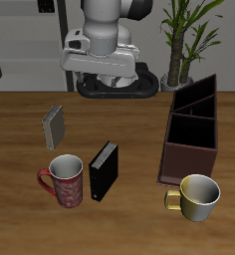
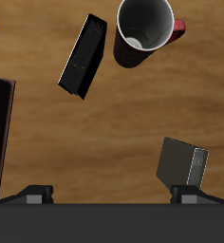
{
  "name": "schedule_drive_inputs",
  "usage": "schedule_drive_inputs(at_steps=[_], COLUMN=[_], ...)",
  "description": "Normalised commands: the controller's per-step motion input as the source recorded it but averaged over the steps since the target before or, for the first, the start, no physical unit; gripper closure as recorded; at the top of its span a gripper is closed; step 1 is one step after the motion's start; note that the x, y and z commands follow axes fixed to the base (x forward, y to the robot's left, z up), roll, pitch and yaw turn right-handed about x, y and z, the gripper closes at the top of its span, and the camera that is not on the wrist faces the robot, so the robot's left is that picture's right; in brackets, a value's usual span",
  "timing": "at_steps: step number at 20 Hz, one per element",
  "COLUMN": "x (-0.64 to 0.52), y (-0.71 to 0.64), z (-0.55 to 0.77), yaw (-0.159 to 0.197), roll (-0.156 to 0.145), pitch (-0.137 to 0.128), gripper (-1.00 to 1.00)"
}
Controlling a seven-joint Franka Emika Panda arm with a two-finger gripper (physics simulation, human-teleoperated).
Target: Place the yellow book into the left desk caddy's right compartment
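With its fingers spread and empty, the gripper [image 2: 112, 196] should centre over the upright yellow book [image 2: 183, 163] beneath one fingertip.

Open table surrounds the yellow book [image 1: 54, 126]; the red mug [image 1: 65, 180] and black book [image 1: 104, 169] stand near, seemingly apart.

The yellow book [image 1: 54, 127] stands upright, well apart from the left desk caddy [image 1: 192, 129].

Yellow book [image 2: 183, 163], black book [image 2: 83, 57], red mug [image 2: 145, 31] on wooden table [image 2: 95, 142].
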Motion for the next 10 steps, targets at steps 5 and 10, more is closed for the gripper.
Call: schedule_drive_inputs(at_steps=[5,10], x=[-0.07,-0.13], y=[-0.50,-0.74], z=[-0.14,-0.23], yaw=[-0.004,-0.022], roll=[-0.033,-0.055], pitch=[-0.022,-0.021], gripper=[-1.00,-1.00])
